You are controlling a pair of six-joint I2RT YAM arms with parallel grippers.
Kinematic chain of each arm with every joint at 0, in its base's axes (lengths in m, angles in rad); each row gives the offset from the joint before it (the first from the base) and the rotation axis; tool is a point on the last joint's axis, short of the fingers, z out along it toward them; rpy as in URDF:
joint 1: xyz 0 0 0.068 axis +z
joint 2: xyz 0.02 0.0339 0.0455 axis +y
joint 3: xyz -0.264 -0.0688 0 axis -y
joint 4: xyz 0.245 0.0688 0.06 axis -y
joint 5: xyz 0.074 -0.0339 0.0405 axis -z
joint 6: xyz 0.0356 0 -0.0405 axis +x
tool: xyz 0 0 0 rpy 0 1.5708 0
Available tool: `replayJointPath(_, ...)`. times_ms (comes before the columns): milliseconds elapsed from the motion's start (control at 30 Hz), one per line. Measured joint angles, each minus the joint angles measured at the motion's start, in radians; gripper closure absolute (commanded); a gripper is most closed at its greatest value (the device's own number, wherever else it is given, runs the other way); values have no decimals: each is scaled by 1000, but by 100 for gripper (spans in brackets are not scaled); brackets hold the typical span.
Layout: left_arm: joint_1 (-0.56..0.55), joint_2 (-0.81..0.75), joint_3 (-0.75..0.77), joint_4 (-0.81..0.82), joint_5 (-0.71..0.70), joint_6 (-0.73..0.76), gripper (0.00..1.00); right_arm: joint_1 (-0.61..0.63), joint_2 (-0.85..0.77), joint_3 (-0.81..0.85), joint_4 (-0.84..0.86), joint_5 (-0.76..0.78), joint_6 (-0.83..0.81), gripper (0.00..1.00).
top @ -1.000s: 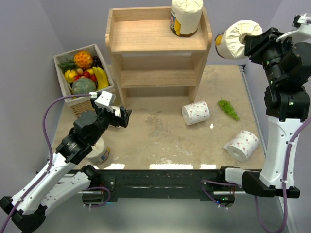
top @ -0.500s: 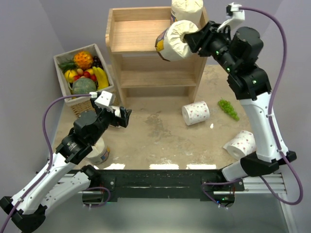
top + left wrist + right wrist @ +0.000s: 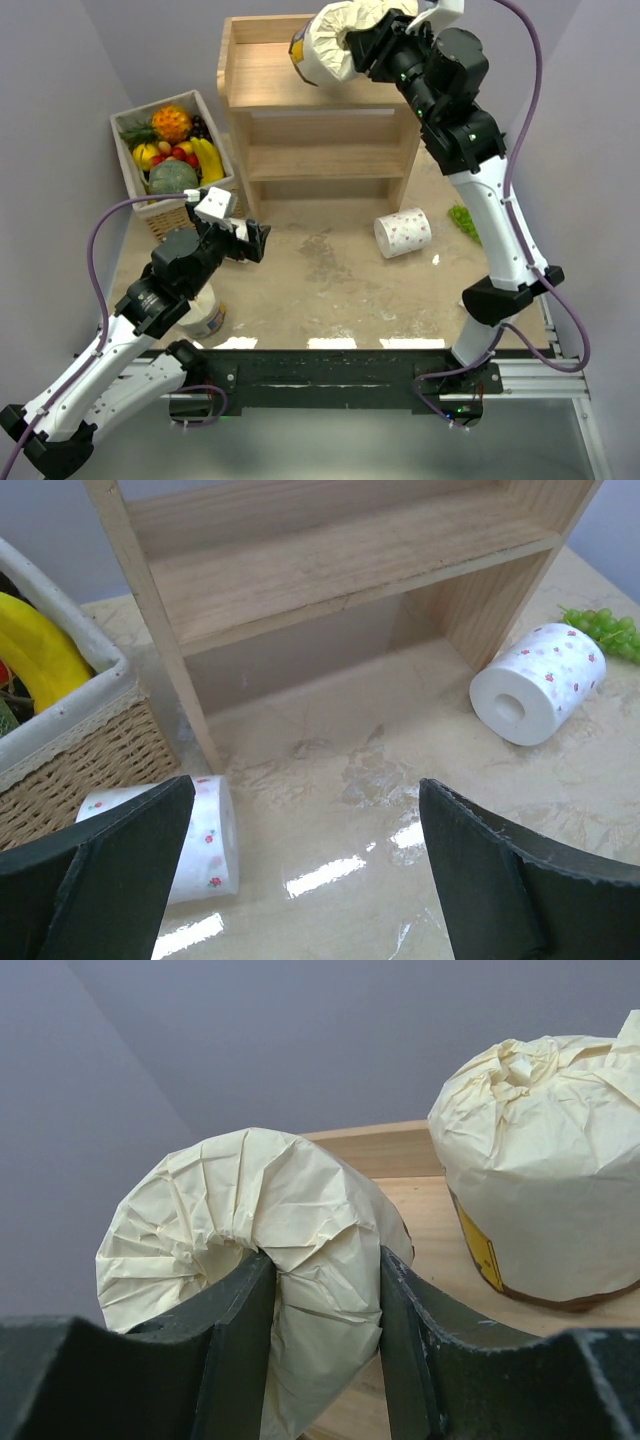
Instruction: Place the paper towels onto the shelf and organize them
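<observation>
Over shelf (image 3: pixel 270 85) top board, far edge of tabletop (image 3: pixel 330 275): cream-wrapped roll (image 3: pixel 320 48), clamped in right end effector (image 3: pixel 362 44); second cream roll (image 3: pixel 540 1170) upright alongside. Near-left: left end effector (image 3: pixel 258 242), jaws apart, empty.

Lab cell: bare grey walls (image 3: pixel 50 80)
</observation>
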Motion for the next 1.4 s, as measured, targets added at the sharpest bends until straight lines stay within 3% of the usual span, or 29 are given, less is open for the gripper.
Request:
replayJointPath(200,0,0,0,0,0,0,0,0,57,10,35,43,-1,49)
replayJointPath(300,0,0,0,0,0,0,0,1,80,10,47,70,0,36)
replayJointPath(467,0,0,0,0,0,0,0,2,108,26,105,97,-6,31)
replayJointPath(733,0,0,0,0,-1,0,0,3,89,29,143,88,-40,40)
replayJointPath(1000,0,0,0,0,-10,0,0,28,-5,-86,152,16,-54,53)
replayJointPath(1400,0,-18,0,-3,-89,0,1,100,34,-155,182,-13,-55,54)
